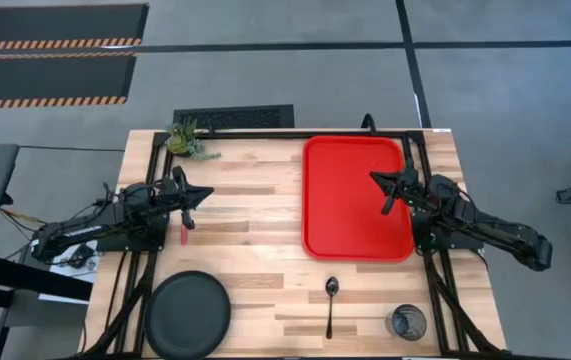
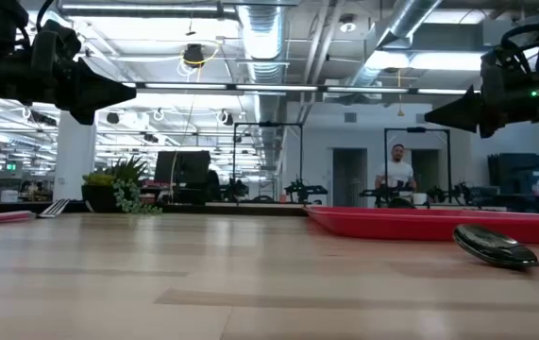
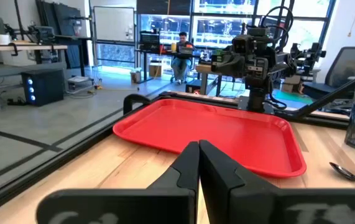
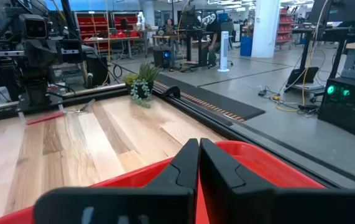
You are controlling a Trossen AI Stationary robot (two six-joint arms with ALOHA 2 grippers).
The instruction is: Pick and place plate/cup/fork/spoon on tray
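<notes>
The red tray lies flat at the table's far right and also shows in the left wrist view. The black plate sits at the near left. The dark spoon lies near the front edge, right of the plate. The tinted cup stands at the near right. The red-handled fork lies on the wood under my left arm; the right wrist view shows it whole. My left gripper is shut and empty, hovering above the table. My right gripper is shut and empty, above the tray's right part.
A small potted plant stands at the far left edge. Dark frame rails run along the table's left, right and far sides. Bare wood lies between the tray and my left arm. People show in the room beyond the table.
</notes>
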